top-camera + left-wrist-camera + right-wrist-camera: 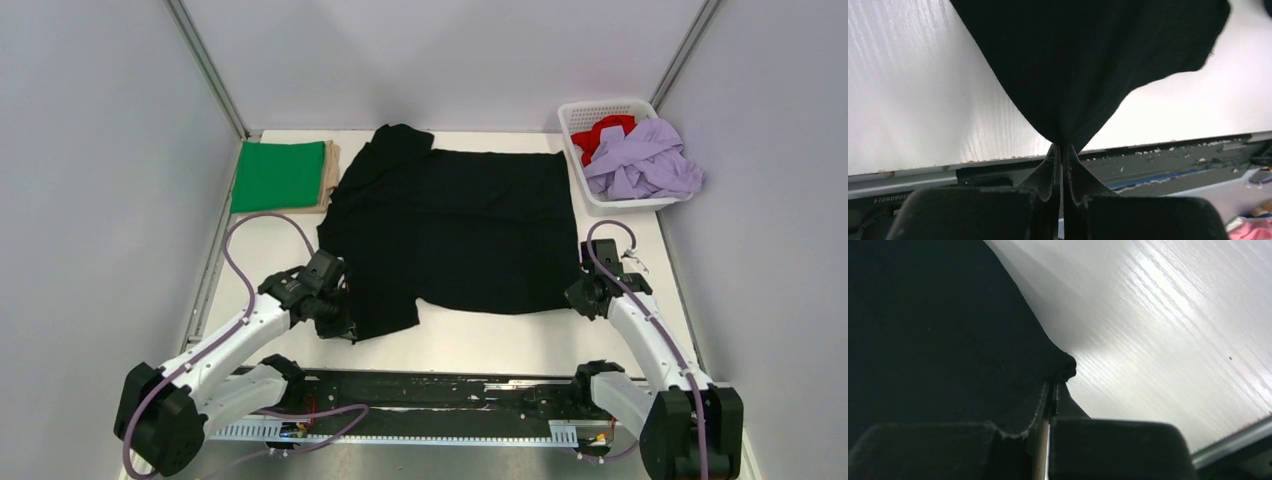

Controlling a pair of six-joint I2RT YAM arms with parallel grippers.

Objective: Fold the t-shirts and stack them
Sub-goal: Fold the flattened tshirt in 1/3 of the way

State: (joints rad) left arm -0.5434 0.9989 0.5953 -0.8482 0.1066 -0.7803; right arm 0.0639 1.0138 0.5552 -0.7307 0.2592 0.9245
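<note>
The left gripper (335, 325) is holding the black t-shirt (460, 225) at its near left part. Its jaws are pressed together, and in the left wrist view the cloth is narrowing to a point right between the fingers (1048, 167). The right gripper (583, 297) is also closed, and it is pinching the near right corner of the same shirt. In the right wrist view a small knot of black cloth is bulging just past its fingertips (1040, 402).

The rest of the black shirt is lying spread on the table (480, 340), reaching from between the two grippers forward, away from both of them. One sleeve is lying far ahead of the left gripper.

Well ahead of the left gripper and a little to its left, a folded green t-shirt (278, 176) is resting on a tan t-shirt (331, 172), of which only the edge is showing.

Well ahead of the right gripper and slightly to its right, a white basket (600, 108) is holding a red t-shirt (603, 133) and a lilac t-shirt (645, 160). The lilac one is hanging partly over the basket rim.
</note>
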